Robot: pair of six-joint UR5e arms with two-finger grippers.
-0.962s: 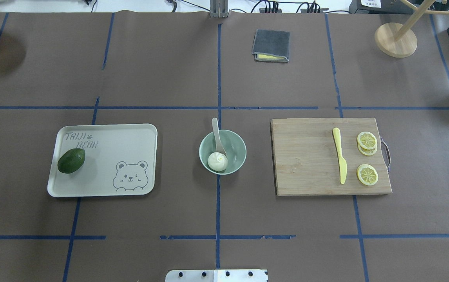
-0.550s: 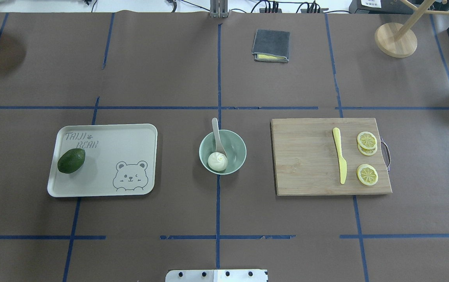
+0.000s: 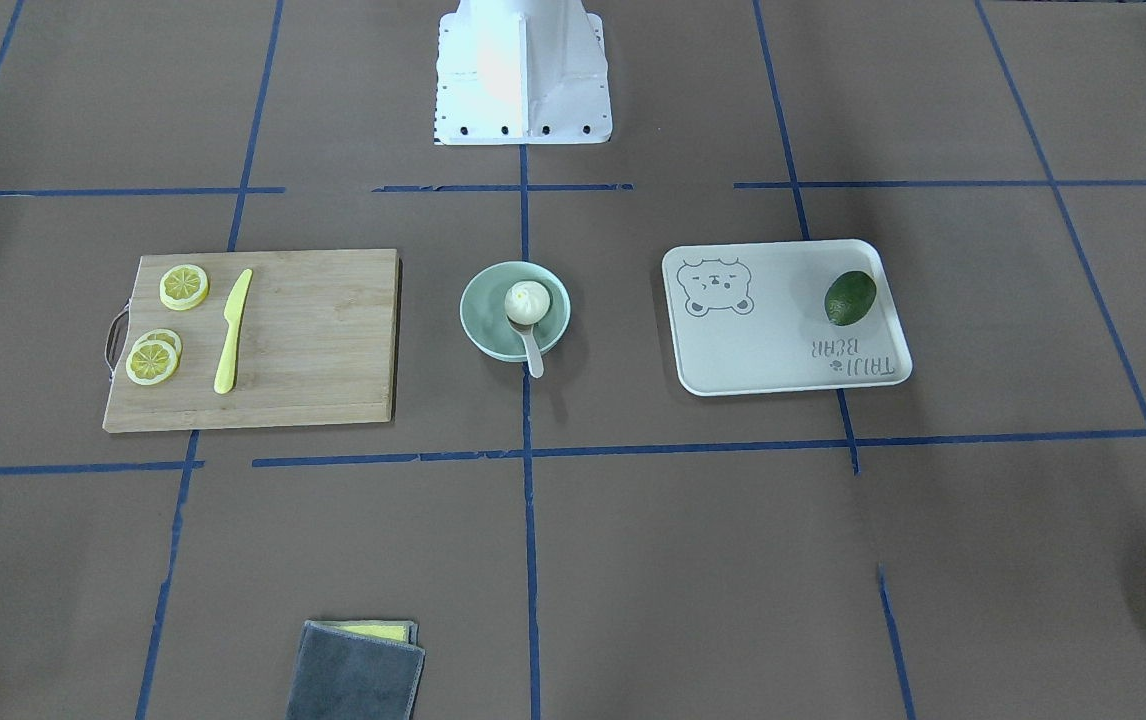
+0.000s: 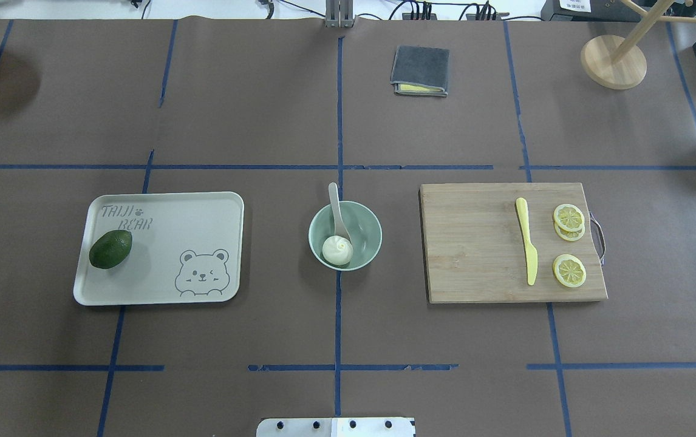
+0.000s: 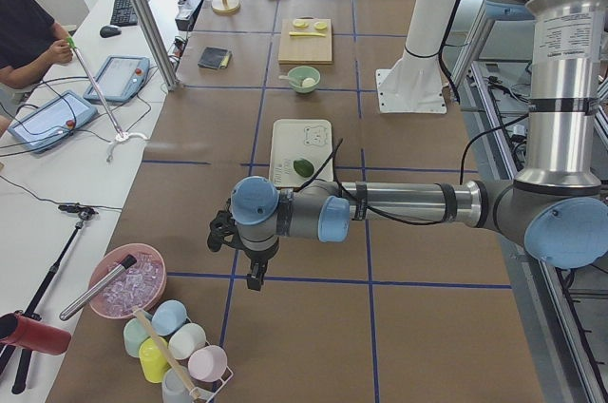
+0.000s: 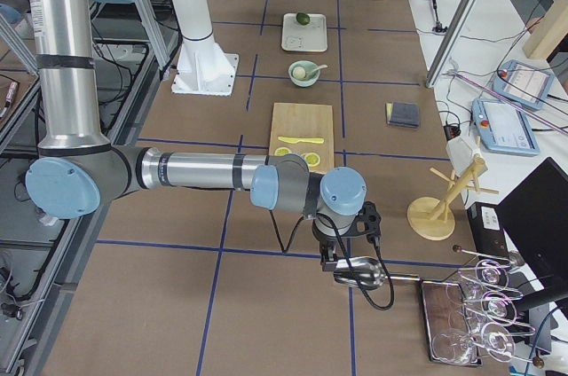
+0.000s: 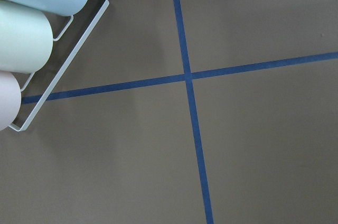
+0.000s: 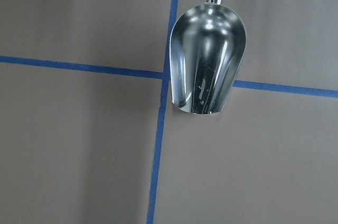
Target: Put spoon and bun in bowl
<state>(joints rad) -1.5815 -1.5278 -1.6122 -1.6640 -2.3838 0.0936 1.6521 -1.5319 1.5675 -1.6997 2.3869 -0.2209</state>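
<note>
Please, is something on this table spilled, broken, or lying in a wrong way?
Nothing looks spilled or damaged. The bun sits inside the bowl, and the spoon leans in the bowl with its handle sticking out over the rim. Nothing else stands out.

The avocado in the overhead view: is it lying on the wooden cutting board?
No, the avocado lies on the white bear-print tray.
</note>
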